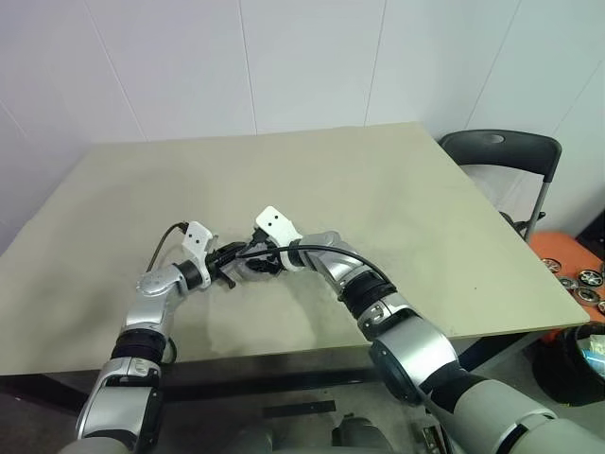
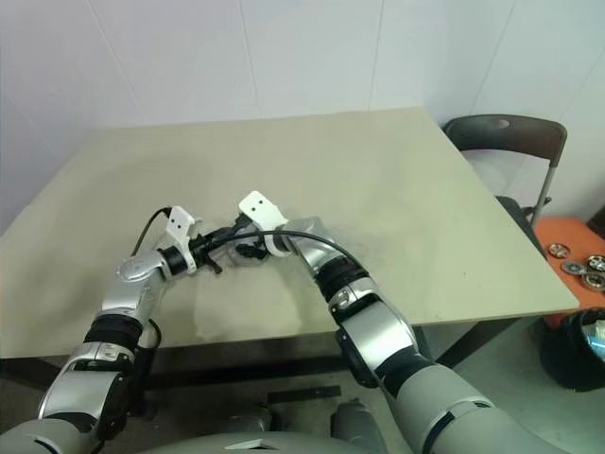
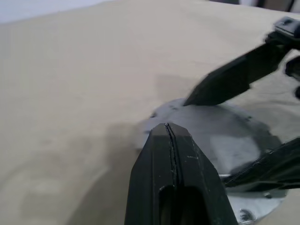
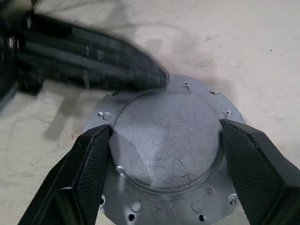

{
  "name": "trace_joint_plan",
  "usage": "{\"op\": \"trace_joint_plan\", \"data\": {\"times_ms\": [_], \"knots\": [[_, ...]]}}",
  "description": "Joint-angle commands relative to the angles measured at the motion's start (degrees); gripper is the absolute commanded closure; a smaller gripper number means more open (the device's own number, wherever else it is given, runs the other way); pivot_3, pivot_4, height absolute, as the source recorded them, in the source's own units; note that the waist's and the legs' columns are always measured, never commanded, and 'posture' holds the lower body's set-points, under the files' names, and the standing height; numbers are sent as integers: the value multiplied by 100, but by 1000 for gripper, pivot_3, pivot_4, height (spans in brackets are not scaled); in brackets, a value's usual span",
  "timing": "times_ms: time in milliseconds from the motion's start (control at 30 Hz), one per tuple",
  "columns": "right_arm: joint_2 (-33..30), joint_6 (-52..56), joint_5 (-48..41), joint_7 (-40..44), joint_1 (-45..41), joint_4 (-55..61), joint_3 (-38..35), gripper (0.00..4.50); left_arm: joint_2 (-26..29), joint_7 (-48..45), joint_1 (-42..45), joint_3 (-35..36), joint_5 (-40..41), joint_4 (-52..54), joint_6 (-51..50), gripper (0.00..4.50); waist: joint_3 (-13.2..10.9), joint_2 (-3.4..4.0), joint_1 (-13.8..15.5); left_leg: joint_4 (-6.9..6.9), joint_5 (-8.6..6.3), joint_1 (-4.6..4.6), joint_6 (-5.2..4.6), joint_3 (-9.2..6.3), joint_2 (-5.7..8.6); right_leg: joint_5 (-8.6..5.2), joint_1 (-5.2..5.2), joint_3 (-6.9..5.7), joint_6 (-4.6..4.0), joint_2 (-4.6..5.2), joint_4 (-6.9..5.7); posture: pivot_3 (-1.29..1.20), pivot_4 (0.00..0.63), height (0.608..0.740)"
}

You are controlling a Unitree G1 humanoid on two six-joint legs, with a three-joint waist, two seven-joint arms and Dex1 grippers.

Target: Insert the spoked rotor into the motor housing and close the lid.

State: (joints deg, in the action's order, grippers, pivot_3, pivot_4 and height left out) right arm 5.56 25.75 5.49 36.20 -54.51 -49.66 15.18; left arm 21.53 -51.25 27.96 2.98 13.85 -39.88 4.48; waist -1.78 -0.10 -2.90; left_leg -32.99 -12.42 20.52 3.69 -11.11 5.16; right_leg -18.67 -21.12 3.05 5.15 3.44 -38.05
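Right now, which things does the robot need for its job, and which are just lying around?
For the job:
- silver flanged disc, likely the lid
- right gripper, astride the disc
- left gripper, shut, tip by the disc's rim
- table under it all

Just lying about:
- black folding chair
- orange tray of small wheels beside the table

Flat round silver lid [image 4: 166,145] with raised centre and holed rim, lying on table
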Motion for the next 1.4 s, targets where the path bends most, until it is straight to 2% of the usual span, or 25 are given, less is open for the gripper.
{"op": "trace_joint_plan", "data": {"times_ms": [33, 500, 933, 1200, 1233, 1300, 1400], "knots": [[94, 300, 100, 64, 236, -203, 196, 1226, -35, -238, 186, -5, 42, 47, 95, 4500, 0, -1, 1, 0, 0, 0, 0, 0, 0, 0, 0, 0, 0, 0, -1, 0, 0, 740], [144, 323, 142, 26, 286, -110, 214, 1226, -69, -241, -74, -319, -363, -120, -121, 4500, 44, -12, 16, -3, 0, -12, 0, -1, 2, 0, 11, 0, 1, 1, -4, 0, 0, 740], [217, 833, -302, 513, 270, 346, -38, 1226, 84, -203, -379, -586, -493, 631, -1159, 4500, 90, -14, 18, -2, -5, -13, -8, -2, 9, -3, 15, 0, 6, 2, -1, 0, 0, 740], [154, 1257, -514, 834, 249, 694, -214, 1226, 96, -124, -563, -617, -530, 984, -1406, 4500, 92, -18, 26, -2, -19, -11, -15, 4, 13, -7, 14, 0, 10, 9, 7, 0, 0, 740], [144, 1256, -503, 837, 251, 705, -209, 491, 96, -111, -580, -622, -540, 1012, -1415, 4500, 93, -18, 24, -2, -20, -11, -16, 5, 13, -7, 14, 0, 10, 10, 7, 0, 0, 740], [120, 1288, -562, 935, 271, 798, -223, 55, 95, -88, -628, -628, -538, 1095, -1441, 4500, 95, -18, 9, -4, -20, -13, -16, 6, 11, -8, 14, 1, 11, 10, 7, 0, 0, 740], [94, 1396, -732, 1204, 307, 1009, -239, 55, 108, -69, -706, -630, -515, 1230, -1480, 4500, 97, -17, -1, -9, -20, -17, -15, 6, 9, -8, 17, 1, 11, 10, 1, 0, 0, 740]]}}
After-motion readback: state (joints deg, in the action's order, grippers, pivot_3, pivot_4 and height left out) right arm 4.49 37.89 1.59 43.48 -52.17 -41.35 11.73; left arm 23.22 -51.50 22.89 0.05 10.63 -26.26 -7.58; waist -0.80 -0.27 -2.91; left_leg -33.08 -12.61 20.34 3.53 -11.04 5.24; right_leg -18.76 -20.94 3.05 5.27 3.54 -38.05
